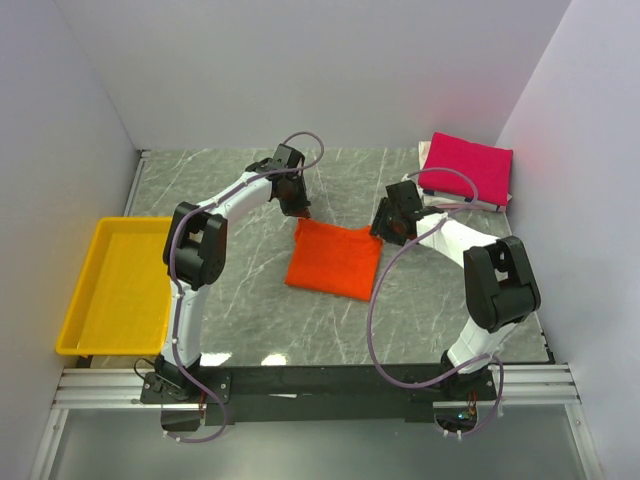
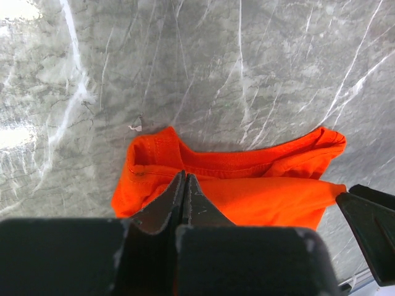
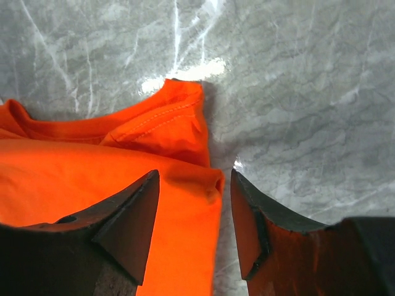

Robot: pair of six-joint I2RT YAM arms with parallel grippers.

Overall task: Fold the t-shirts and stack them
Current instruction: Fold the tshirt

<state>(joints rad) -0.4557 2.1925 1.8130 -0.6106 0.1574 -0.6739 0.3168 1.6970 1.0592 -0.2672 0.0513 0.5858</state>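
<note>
The orange t-shirt lies folded into a rough square in the middle of the table. My left gripper hovers at its far left corner. In the left wrist view that gripper is shut, its tips over the shirt near the collar, and no cloth shows between the jaws. My right gripper is at the far right corner. In the right wrist view it stands open, straddling the folded edge of the shirt. The pink t-shirt lies folded at the back right.
A yellow tray sits at the table's left edge. White walls close in the left, back and right sides. The pink shirt rests on a white sheet close behind the right arm.
</note>
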